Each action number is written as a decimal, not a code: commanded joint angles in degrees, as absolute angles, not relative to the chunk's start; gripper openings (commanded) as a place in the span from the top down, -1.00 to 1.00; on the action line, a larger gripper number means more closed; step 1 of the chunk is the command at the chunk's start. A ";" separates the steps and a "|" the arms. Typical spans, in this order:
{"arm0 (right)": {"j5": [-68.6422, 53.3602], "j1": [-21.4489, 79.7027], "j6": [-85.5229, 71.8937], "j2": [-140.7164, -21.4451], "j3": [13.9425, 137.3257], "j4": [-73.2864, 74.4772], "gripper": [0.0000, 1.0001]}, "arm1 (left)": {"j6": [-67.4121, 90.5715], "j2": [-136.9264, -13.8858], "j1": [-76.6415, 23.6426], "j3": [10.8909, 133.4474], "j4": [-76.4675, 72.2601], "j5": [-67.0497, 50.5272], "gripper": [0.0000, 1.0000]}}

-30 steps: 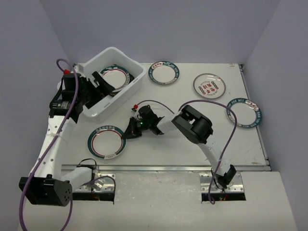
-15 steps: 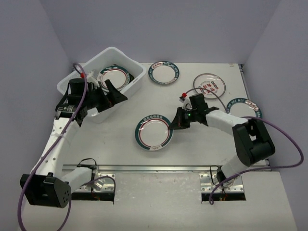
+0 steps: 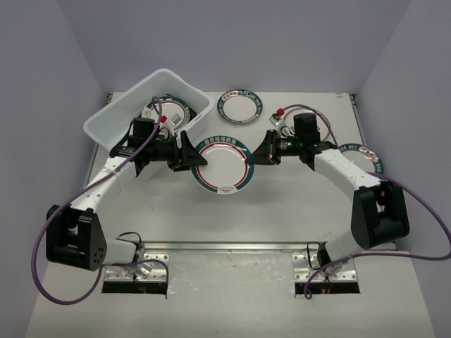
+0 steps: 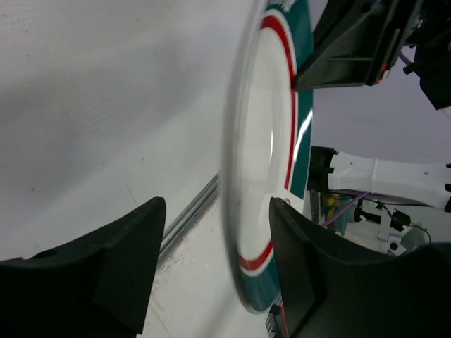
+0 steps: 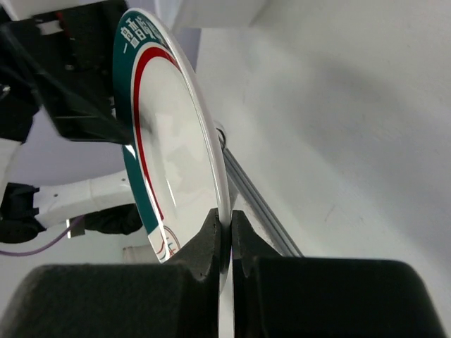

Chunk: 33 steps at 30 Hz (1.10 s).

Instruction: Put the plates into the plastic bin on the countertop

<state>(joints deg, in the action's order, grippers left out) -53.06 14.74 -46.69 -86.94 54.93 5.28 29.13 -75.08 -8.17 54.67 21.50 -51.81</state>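
Count of teal-and-red ringed plates: 4. They are the bin plate (image 3: 173,113), held plate (image 3: 222,165), far plate (image 3: 241,105) and right-edge plate (image 3: 352,148). Plastic bin (image 3: 162,72): 1. Arms: 2, left arm (image 3: 106,186) and right arm (image 3: 345,169).

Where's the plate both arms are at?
The plate sits centrally in the top view, right of the plastic bin, pinched by the right fingers, the open left fingers straddling its other edge.

Right arm (image 3: 338,163) hides part of a ringed plate (image 3: 356,149) at the bench's (image 3: 282,204) right edge. The held plate's (image 3: 224,167) lettering is too small to read.
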 commanded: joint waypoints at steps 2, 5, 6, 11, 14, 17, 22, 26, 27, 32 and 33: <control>-58.55 14.93 -55.84 -85.33 57.90 -7.87 1.00 | 28.47 -77.84 -8.77 58.83 17.75 -54.72 -0.05; -57.26 15.16 -56.47 -85.56 58.27 -8.70 1.00 | 28.70 -79.24 -9.14 61.64 17.71 -55.95 0.85; -56.86 15.20 -56.47 -85.56 58.36 -8.70 0.81 | 28.92 -79.50 -9.14 63.24 17.67 -55.85 1.00; -48.50 14.30 -50.10 -83.06 58.87 2.02 -0.97 | 30.73 -79.82 -6.76 71.09 22.56 -38.99 1.00; -35.56 13.03 -44.17 -80.56 59.84 19.14 -0.98 | 38.58 -79.86 0.84 72.71 22.74 -28.85 1.00; -32.00 11.84 -42.58 -77.93 58.08 23.37 -0.98 | 44.36 -80.23 7.94 72.89 20.24 -23.66 1.00; -31.72 11.42 -41.97 -71.57 51.29 24.54 -0.98 | 47.19 -89.46 12.83 77.96 18.10 -14.95 1.00; -31.03 11.12 -40.23 -69.00 50.01 26.80 -0.98 | 47.46 -100.12 13.01 87.46 18.80 -14.54 1.00; -30.75 11.04 -39.84 -68.87 50.20 27.33 -0.98 | 47.46 -102.79 13.01 89.98 19.87 -14.70 1.00; -25.63 10.80 -36.76 -67.12 52.87 33.63 -0.97 | 45.68 -117.57 12.45 100.82 22.05 -17.55 0.77; -24.40 10.72 -36.32 -66.95 53.14 34.49 -0.98 | 45.50 -118.38 12.31 102.12 22.84 -17.40 0.65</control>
<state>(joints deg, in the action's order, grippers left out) -29.76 11.21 -40.16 -69.14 50.07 29.87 45.67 -114.61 13.11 96.19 23.05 -15.70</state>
